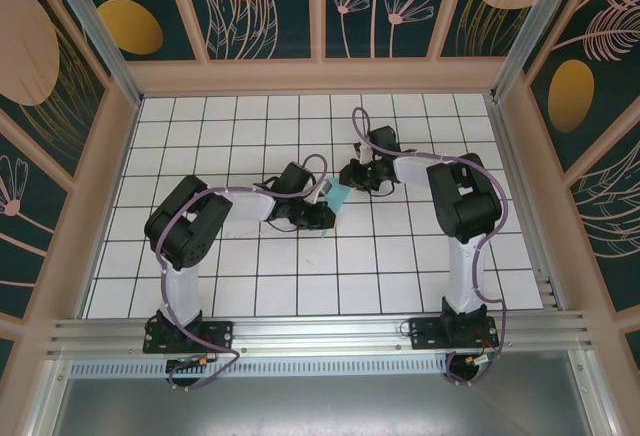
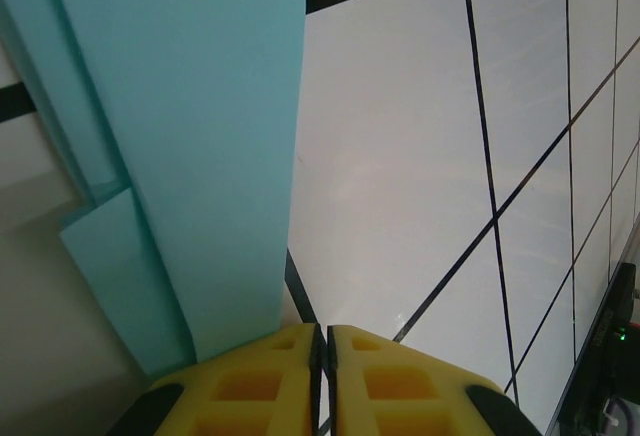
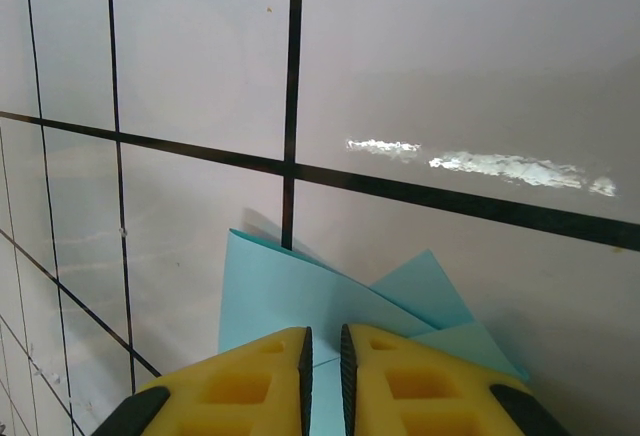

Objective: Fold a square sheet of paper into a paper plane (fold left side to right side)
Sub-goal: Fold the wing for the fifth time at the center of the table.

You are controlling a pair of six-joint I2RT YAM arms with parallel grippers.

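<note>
From the bases at the near edge, both arms reach in to the middle of the white gridded table point(image 1: 300, 286), where the left gripper point(image 2: 320, 331) is clenched to a thin slit. The folded sheet of paper point(image 2: 190, 136) rises just beside its left pad, and whether it is pinched cannot be told. Just beyond, the right gripper point(image 3: 323, 334) is slightly open over the sheet's edge; the paper is plain light turquoise, layered, with creased angular flaps, between the two grippers.
</note>
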